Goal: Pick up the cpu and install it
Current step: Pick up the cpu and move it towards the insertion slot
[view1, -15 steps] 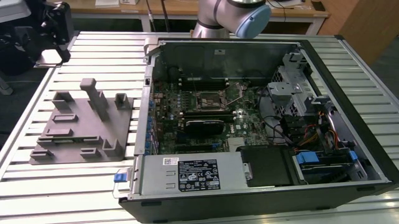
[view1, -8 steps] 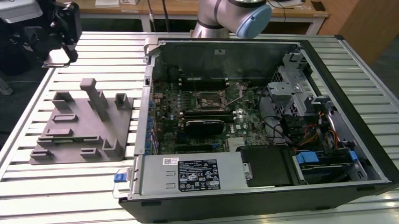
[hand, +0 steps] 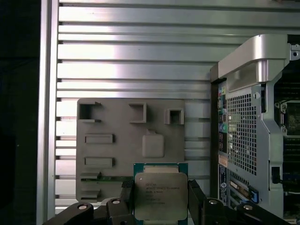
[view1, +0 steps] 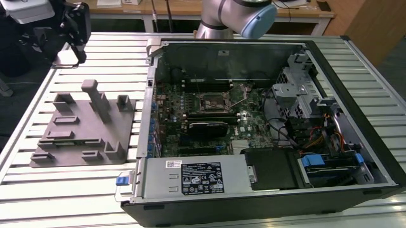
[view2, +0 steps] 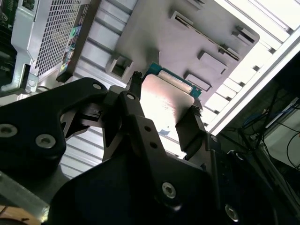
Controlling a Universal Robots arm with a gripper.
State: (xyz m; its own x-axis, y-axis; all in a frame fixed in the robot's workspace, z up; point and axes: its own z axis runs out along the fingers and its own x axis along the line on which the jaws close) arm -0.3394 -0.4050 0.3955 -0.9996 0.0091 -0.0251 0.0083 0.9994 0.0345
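The cpu (hand: 161, 194), a small square chip with a pale metal top and a green edge, is held flat between the two black fingers (hand: 196, 193) of my gripper (hand: 161, 199). In the second wrist view the cpu (view2: 169, 93) shows its shiny face, clamped at two opposite sides by the gripper (view2: 164, 102). In the exterior view the gripper (view1: 76, 47) hangs high over the table's far corner on that view's left, beyond the grey plastic fixture (view1: 82, 128). The motherboard's cpu socket (view1: 214, 100) lies open inside the computer case (view1: 355, 95).
The grey fixture (hand: 117, 150) with its raised posts and slots lies on the slatted aluminium table (view1: 76, 194) beside the case. The case's perforated rear wall (hand: 239, 131) stands close by. A black heatsink block (view1: 207, 128), drive cage (view1: 298, 90) and cables sit inside the case.
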